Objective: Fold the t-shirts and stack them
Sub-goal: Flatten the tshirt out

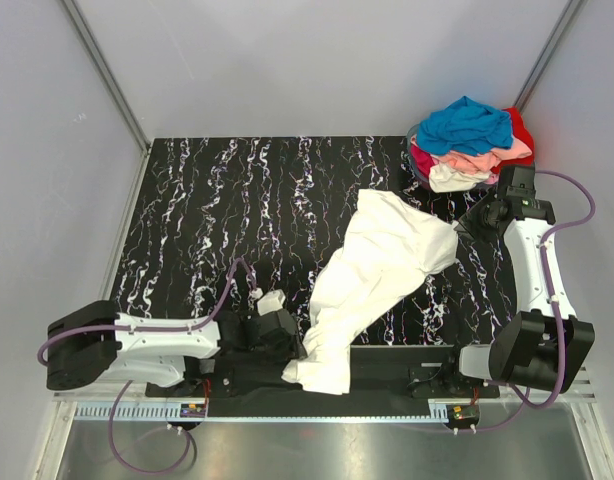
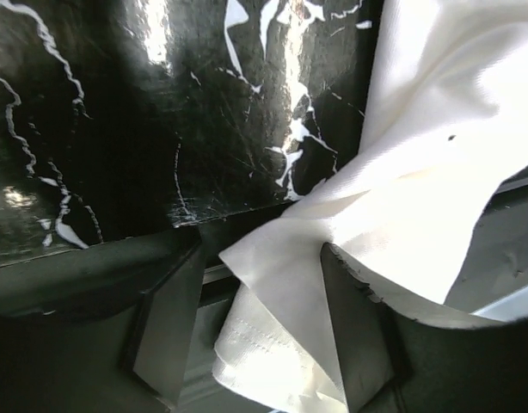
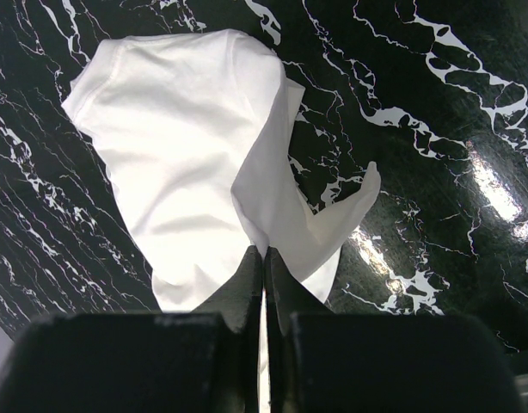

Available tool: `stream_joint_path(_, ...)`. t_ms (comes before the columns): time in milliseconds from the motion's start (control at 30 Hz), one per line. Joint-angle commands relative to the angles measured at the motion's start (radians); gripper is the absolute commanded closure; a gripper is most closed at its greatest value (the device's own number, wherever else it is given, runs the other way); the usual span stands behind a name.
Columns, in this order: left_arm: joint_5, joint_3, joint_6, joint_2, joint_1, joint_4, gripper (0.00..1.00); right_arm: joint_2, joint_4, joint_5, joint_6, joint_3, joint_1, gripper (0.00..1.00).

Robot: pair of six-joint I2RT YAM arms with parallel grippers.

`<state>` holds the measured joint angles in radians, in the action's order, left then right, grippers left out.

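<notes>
- Where it lies on the black marbled counter (image 1: 237, 210), the cream-white t-shirt (image 1: 382, 265) runs as a long crumpled diagonal band from the near edge to the far right.
- Left pincer (image 2: 262, 245): fingers stand apart at the near edge. The shirt's hemmed lower corner hangs between them, and a dark gap shows beside the left finger, so no clamp is seen.
- Right pincer (image 3: 264, 251): closed tight, nipping a thin edge of the same shirt at its far-right end. The garment hangs in folds from the tips.
- Other t-shirts (image 1: 472, 140): a loose heap in the far right corner, with blue on top and pink, red and cream beneath, apart from both arms.
</notes>
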<state>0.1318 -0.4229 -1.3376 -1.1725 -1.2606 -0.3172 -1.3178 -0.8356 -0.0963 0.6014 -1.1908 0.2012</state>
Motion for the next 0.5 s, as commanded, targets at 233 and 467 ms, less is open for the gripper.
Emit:
stream_joint_path(233, -0.008, 0.047, -0.06, 0.056, -0.011, 0.089, 0.71, 0.011, 0.023, -0.008, -0.002, -0.016, 0.001, 1.0)
stream_joint_path(467, 0.052, -0.023, -0.041, 0.071, -0.011, -0.048, 1.0, 0.02, 0.012, -0.01, -0.002, -0.02, 0.001, 1.0)
